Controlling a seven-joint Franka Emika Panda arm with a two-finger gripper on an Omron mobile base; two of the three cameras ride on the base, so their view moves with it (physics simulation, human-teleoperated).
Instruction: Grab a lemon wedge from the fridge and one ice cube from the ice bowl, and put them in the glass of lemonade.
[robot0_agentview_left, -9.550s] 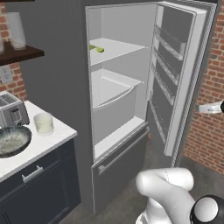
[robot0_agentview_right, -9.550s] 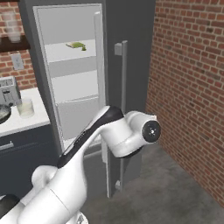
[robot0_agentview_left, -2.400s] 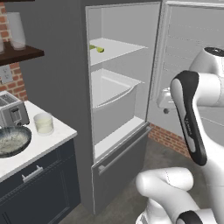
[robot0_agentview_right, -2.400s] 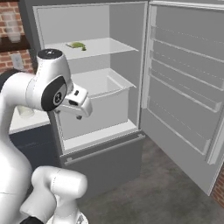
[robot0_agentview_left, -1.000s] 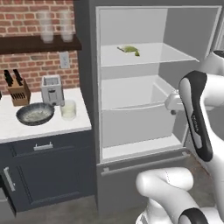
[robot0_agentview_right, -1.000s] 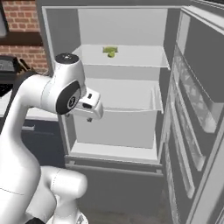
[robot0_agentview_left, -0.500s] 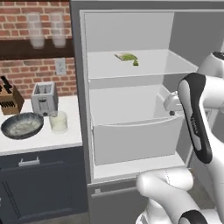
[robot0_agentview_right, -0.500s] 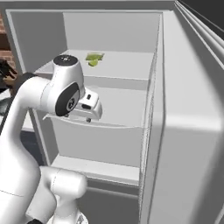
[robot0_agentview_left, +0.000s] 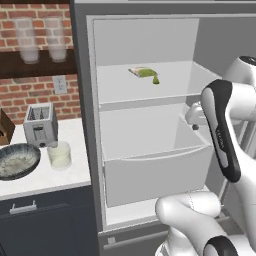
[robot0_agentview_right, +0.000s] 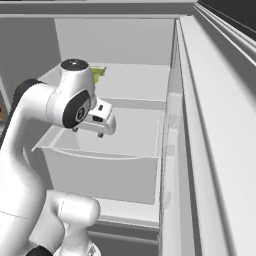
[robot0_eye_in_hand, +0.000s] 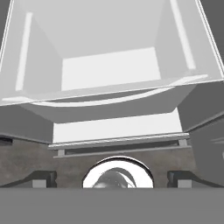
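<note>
The fridge (robot0_agentview_left: 80, 125) stands open, with white shelves inside. On its upper shelf lies the small yellow-green lemon wedge (robot0_agentview_left: 145, 73), partly hidden behind my arm in the right base view (robot0_agentview_right: 98, 74). My gripper (robot0_agentview_left: 193, 118) (robot0_agentview_right: 88, 132) hangs in front of the clear drawer (robot0_agentview_left: 155, 170), below and right of the wedge. It is open, fingertips (robot0_eye_in_hand: 42, 178) wide apart with nothing between them, looking down into the drawer (robot0_eye_in_hand: 109, 70). On the counter left of the fridge sit the dark ice bowl (robot0_agentview_left: 17, 161) and the glass of lemonade (robot0_agentview_left: 59, 154).
A silver toaster (robot0_agentview_left: 39, 125) stands behind the glass. Two tall frosted glasses (robot0_agentview_left: 27, 42) rest on a dark wall shelf. The open fridge door (robot0_agentview_right: 215, 150) runs close along the right, walling off that side.
Both base views have shifted and the fridge looms larger and nearer: the base has driven closer. The arm keeps about the same pose, gripper still open before the drawer.
</note>
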